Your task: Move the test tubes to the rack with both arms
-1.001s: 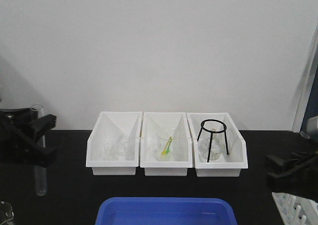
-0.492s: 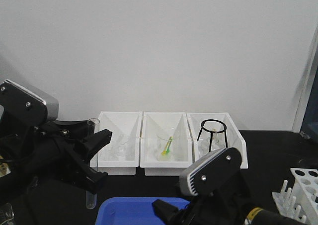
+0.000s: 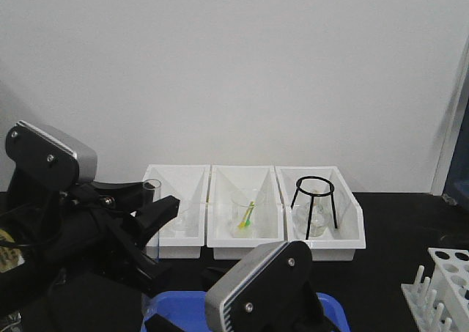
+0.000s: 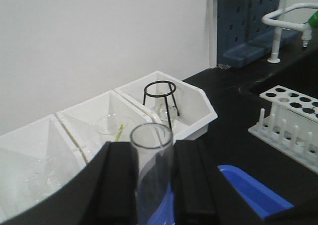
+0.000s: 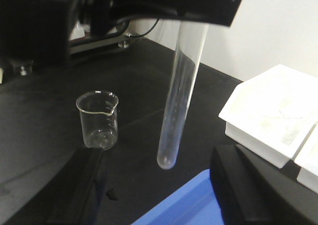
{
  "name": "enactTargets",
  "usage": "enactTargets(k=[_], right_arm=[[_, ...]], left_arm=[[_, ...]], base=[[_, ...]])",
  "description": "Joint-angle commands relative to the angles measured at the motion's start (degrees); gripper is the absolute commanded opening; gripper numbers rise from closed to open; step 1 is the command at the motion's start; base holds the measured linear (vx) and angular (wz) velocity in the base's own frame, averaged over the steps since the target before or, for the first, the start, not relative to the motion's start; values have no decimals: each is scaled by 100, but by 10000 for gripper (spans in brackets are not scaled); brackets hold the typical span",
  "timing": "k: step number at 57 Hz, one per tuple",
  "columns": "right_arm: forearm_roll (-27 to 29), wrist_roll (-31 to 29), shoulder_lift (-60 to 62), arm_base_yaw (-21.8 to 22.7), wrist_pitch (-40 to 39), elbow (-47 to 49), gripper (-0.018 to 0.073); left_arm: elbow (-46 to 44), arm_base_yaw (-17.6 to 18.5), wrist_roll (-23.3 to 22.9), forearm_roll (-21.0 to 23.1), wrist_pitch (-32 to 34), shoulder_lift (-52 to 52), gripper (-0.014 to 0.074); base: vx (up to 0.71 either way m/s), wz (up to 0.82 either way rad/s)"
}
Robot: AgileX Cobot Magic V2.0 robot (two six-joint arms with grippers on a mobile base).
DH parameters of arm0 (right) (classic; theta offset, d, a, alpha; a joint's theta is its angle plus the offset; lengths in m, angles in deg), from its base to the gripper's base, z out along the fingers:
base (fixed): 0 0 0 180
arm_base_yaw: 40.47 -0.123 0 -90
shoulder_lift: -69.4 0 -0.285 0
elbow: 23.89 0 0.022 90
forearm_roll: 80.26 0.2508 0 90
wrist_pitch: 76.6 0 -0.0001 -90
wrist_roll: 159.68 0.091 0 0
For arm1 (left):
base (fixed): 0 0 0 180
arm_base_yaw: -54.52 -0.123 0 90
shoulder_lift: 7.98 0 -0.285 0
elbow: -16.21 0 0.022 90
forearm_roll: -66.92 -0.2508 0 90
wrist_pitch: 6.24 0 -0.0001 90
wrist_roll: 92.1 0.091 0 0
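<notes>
- The left claw (image 4: pixel 152 160) is clamped on a test tube (image 5: pixel 180 86), one black finger on each side of the glass just below the open rim.
- The tube hangs roughly upright. Its rounded end is in the air, clear of the black desk (image 3: pixel 396 229) and close to the left back corner of the blue tray (image 3: pixel 172 304).
- The right claw (image 5: pixel 160 158) is spread wide with nothing in it. The tube's lower end hangs level with its two fingers (image 5: pixel 248 185), touching neither.
- The rack (image 4: pixel 290 118) stands on the desk near the right edge, well apart from the tube, with its pegs toward the left.
- A small glass beaker (image 5: pixel 98 119) stands on the desk's left part, beside the hanging tube.
- Three white bins (image 3: pixel 245 240) sit side by side along the back edge of the desk. The right one holds a black ring stand (image 3: pixel 315 200).
- The blue tray lies at the front edge, in the middle.
</notes>
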State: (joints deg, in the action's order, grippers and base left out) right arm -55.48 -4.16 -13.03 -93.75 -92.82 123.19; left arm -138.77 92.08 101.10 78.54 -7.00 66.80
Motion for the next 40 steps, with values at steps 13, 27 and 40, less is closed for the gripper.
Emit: enactTargets(k=[13,27,40], right_arm=[[-49,227,142,0,-752,178,510],[-49,238,142,0,-760,178,510],[-44,238,142,6,-867,178,510]], left_arm=[[-219,479,-35,45,348,-124,-22],[-219,773,-35,52,337,-124,-22],[-219,1029,-35,46,332,-124,-22]], base=[[0,0],[0,0],[0,0]])
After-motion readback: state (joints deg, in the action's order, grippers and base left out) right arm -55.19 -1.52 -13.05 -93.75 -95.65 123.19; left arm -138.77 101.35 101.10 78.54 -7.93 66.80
